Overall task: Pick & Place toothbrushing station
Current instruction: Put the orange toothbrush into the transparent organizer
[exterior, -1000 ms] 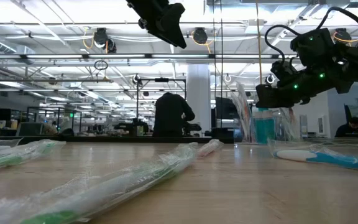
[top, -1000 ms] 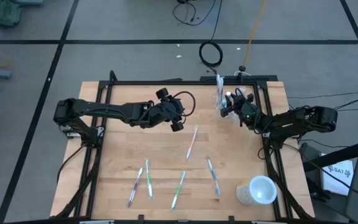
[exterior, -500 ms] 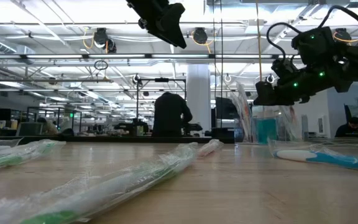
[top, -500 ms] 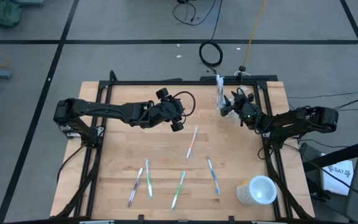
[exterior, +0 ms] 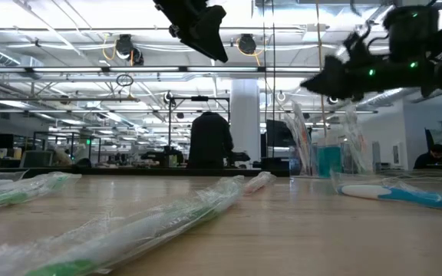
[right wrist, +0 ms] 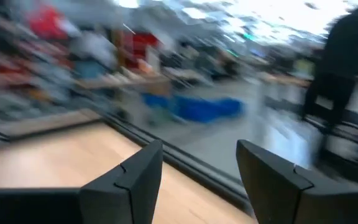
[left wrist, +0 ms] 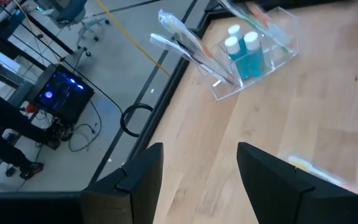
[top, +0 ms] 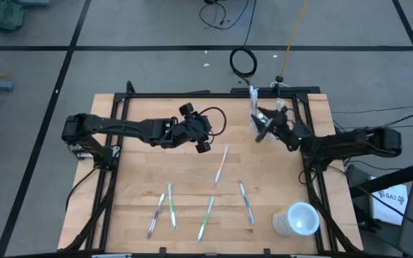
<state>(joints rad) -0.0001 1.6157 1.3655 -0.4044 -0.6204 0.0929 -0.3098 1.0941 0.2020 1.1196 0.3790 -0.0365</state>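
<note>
Right gripper [top: 261, 125]: you see its fingers spread and empty, raised above the far right corner of the wooden table [top: 142, 161], just beside the small clear plastic tumbler [left wrist: 252, 59] holding slim wrapped toothbrushes [left wrist: 188, 43] and blue white-capped tubes [left wrist: 243, 50]. Left gripper [top: 201, 143]: fingers parted, holding nothing, hovering over the table's middle. Five loose wrapped toothbrushes [top: 221, 163] lie toward the near edge; a larger whitish translucent cup [top: 297, 218] lies at the near right corner.

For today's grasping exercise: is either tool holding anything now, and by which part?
Nothing is held. The left tool hangs open and empty over the table; the right tool is open and empty above the tumbler.
</note>
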